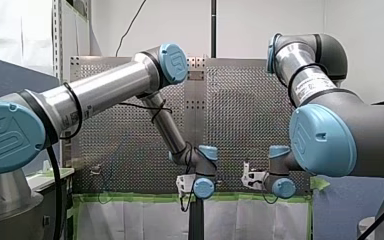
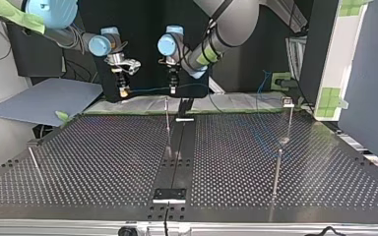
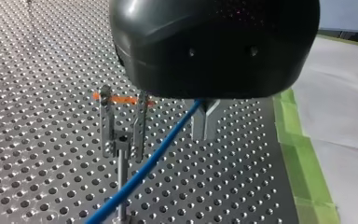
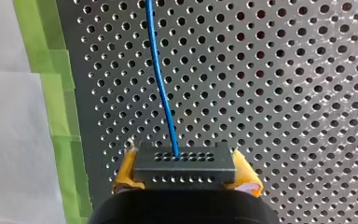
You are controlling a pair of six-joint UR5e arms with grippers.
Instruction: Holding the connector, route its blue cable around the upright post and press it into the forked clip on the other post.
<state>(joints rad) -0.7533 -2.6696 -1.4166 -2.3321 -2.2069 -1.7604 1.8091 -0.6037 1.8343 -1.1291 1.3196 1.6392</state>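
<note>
My right gripper [image 4: 185,176] is shut on the black connector [image 4: 184,161], which sits between its yellow pads. The blue cable [image 4: 161,84] runs straight ahead from it over the perforated table. In the top view my right gripper [image 2: 123,91] hangs at the back left, and the cable [image 2: 147,90] spans across to my left gripper [image 2: 173,89]. My left gripper [image 3: 205,126] has its metal fingers shut on the cable [image 3: 144,170]. From there the cable slants down just beside the forked clip [image 3: 121,133] on its post, outside the prongs.
Thin upright posts stand at the middle [image 2: 168,123], right [image 2: 276,172] and left [image 2: 34,164] of the top view. Another post with a small head [image 2: 288,103] is at the back right. Green tape [image 3: 303,149] and white paper edge the table's back.
</note>
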